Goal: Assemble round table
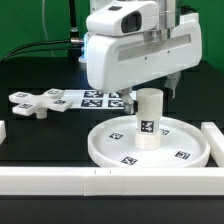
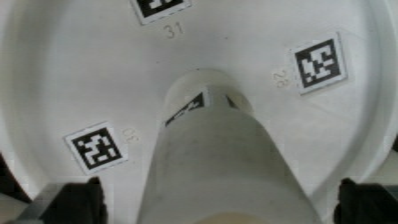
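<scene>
The short cylinder [image 1: 149, 120] is seen upright at the centre of the large rimmed disc [image 1: 105, 152], its long axis vertical, straight below the end effector [image 2: 217, 204], whose fingers [image 2: 71, 203] are spread beside it, apparently without contact.

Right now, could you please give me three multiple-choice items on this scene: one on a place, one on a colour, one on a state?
1. Where does the cross-shaped piece lie?
A on the table, at the exterior view's left of the disc; B on the disc; C under the disc.
2. What colour is the table?
A white; B black; C red.
3. How is the short cylinder?
A lying on its side; B hanging in the air; C upright on the disc.

Key: A, it stands on its short stem on the table; B, the bare surface is black; C, it stands on the disc's middle.
</scene>
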Available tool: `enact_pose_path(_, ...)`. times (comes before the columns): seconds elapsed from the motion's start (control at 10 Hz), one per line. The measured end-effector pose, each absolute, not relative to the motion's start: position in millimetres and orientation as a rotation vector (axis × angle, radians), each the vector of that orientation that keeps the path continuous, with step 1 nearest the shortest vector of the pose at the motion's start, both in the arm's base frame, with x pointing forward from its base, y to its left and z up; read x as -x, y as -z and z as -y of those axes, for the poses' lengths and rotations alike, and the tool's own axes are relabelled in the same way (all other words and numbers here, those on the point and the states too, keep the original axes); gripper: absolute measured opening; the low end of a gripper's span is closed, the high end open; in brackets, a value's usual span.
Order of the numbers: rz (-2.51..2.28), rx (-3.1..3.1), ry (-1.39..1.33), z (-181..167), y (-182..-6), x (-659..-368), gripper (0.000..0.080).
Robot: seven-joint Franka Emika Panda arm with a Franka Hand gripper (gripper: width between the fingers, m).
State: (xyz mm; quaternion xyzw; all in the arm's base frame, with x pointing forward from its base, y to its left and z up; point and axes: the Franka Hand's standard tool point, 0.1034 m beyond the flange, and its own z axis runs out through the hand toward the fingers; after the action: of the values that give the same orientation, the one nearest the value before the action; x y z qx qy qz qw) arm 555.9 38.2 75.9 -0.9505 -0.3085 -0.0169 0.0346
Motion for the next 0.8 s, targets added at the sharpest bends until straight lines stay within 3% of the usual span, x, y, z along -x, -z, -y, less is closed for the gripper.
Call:
enact_pose_path(0.3, 1.434, 2.748, 0.047, -36.2, -74.4, -559.8, 0.0649)
enact_pose_path(0.8, 1.855, 2.524, 0.029, -38.4, -73.2, -561.8, 0.0649)
